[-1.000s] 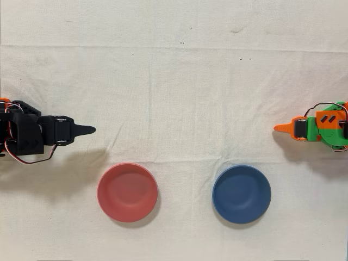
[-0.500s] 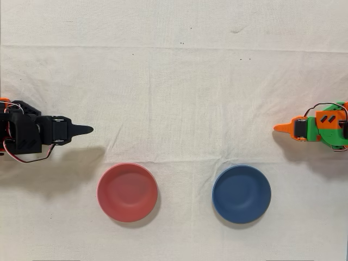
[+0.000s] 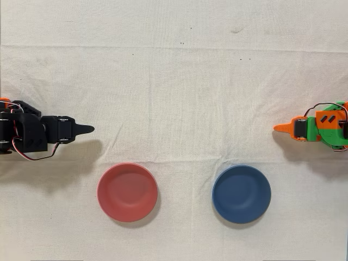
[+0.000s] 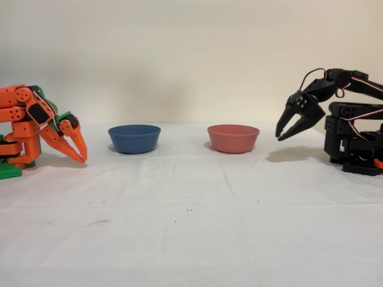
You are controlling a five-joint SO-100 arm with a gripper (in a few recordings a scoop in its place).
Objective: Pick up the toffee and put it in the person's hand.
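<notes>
My black gripper hangs above the cloth at the left edge of the overhead view, pointing right, up and left of the red bowl. In the fixed view the gripper is at the right, raised off the table and tilted down toward the red bowl. Its fingertips meet and nothing is between them. The toffee and the person's hand are out of view.
A blue bowl stands to the right of the red one in the overhead view; both look empty. The idle orange arm rests at the right edge. A white cloth covers the table.
The black gripper's tip has drawn back a few pixels to the left and the arm's pose has shifted slightly. The bowls have not moved.
</notes>
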